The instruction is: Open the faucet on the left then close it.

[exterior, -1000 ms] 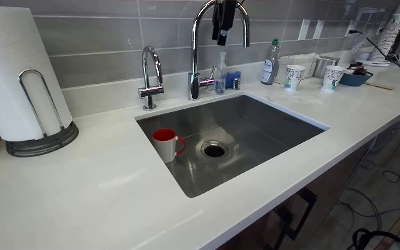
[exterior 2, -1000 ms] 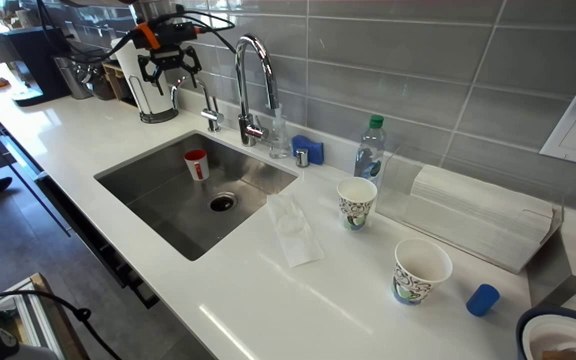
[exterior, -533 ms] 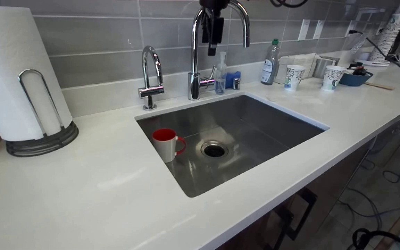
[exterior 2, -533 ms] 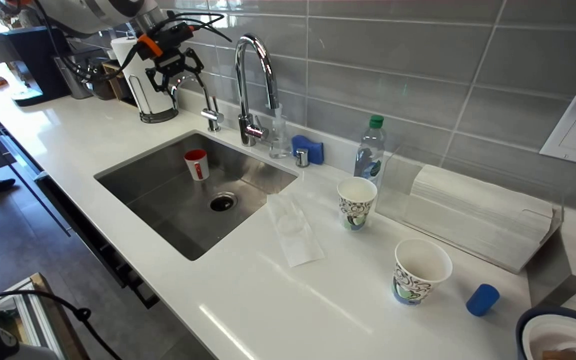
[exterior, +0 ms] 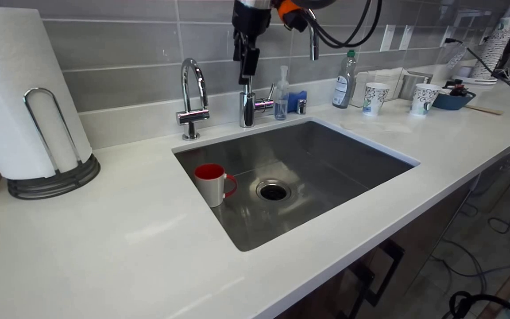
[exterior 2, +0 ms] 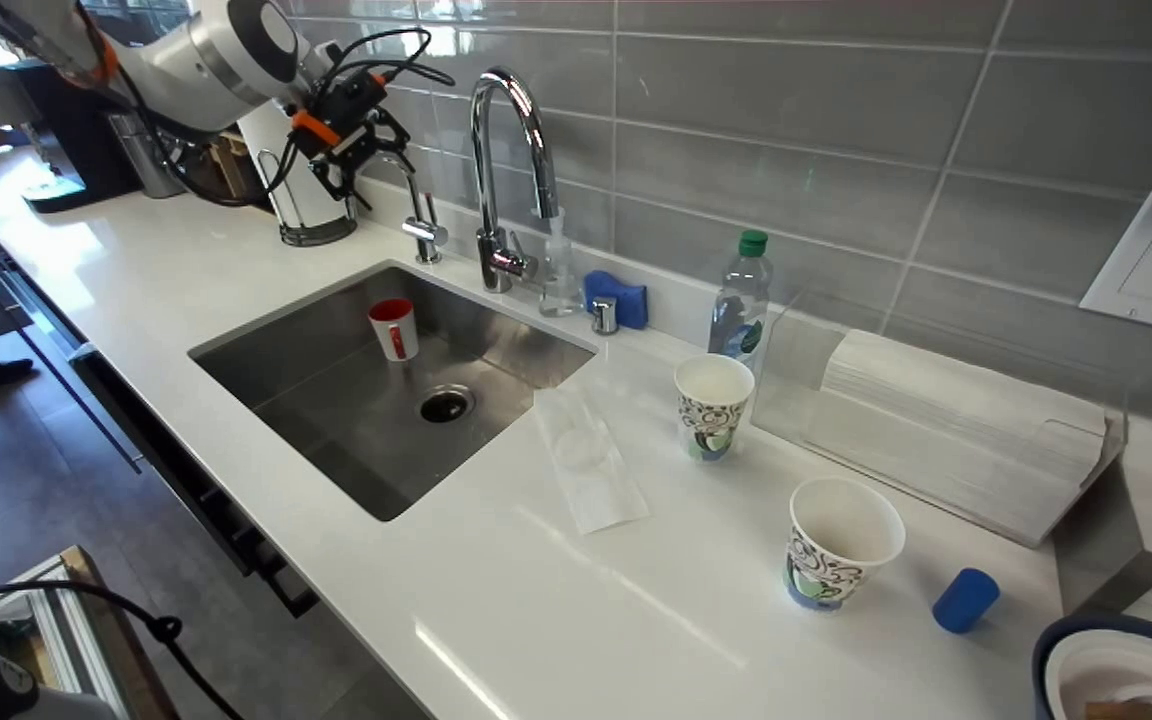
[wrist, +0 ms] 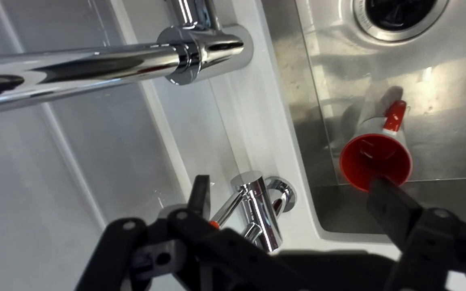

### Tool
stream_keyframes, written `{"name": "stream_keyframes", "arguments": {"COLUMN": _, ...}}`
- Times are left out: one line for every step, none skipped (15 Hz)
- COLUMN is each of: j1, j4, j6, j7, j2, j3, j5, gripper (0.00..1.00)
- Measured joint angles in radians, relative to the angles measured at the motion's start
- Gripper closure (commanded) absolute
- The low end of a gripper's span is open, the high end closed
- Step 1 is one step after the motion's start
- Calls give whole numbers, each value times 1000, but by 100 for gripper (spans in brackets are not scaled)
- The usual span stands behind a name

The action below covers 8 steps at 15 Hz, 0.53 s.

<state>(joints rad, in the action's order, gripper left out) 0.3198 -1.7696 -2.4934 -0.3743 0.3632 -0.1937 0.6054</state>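
Chrome in finish, the short hook-spouted faucet [wrist: 262,214] stands upright on the white countertop [exterior: 117,257], just behind a rear corner of the stainless-steel sink [exterior: 326,177]; the tall gooseneck faucet [exterior 2: 487,190] stands near it, along the same wall. I record my gripper [wrist: 291,191] with its two fingers well apart. In the wrist view the short faucet's cylindrical body lies between them, nearer the wall-side finger [wrist: 199,196], and its red-tipped side lever [wrist: 228,208] points toward that same finger. Depth is not readable there, so I cannot confirm whether finger and lever touch. Part of the hooked spout is hidden behind my gripper. The opposite finger overlaps the rim of the red-lined white mug [wrist: 368,155], which stands in the sink. In an exterior view, where my gripper hangs in front of the gooseneck's column, the short faucet stands to the picture left of my fingertips, with a strip of gray wall tile [exterior: 218,48] showing between. In an exterior view my gripper overlaps the paper towel roll [exterior 2: 314,212] and covers part of the spout's arch; the faucet's body, lever and foot show below and to the picture right of it.
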Motion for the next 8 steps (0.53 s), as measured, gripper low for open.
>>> {"name": "stream_keyframes", "arguments": {"j1": 4, "j4": 3, "j6": -39, "j7": 26, "j2": 14, "j3": 8, "j5": 33, "gripper": 32}}
{"name": "stream_keyframes", "arguments": {"j1": 9, "j4": 6, "j6": -71, "j7": 53, "j2": 27, "j3": 18, "j5": 65, "gripper": 41}}
{"name": "stream_keyframes", "arguments": {"j1": 14, "j4": 9, "j6": -95, "j7": 75, "j2": 39, "j3": 27, "j5": 92, "gripper": 48}}
{"name": "stream_keyframes", "arguments": {"j1": 18, "j4": 13, "j6": -117, "j7": 97, "j2": 51, "j3": 35, "j5": 119, "gripper": 56}}
{"name": "stream_keyframes", "arguments": {"j1": 25, "j4": 18, "j6": -139, "j7": 122, "j2": 62, "j3": 44, "j5": 147, "gripper": 62}}
{"name": "stream_keyframes", "arguments": {"j1": 31, "j4": 24, "j6": -163, "j7": 150, "j2": 71, "j3": 53, "j5": 175, "gripper": 45}}
{"name": "stream_keyframes", "arguments": {"j1": 32, "j4": 25, "j6": -169, "j7": 157, "j2": 76, "j3": 54, "j5": 178, "gripper": 51}}
{"name": "stream_keyframes", "arguments": {"j1": 31, "j4": 24, "j6": -168, "j7": 157, "j2": 77, "j3": 53, "j5": 178, "gripper": 58}}
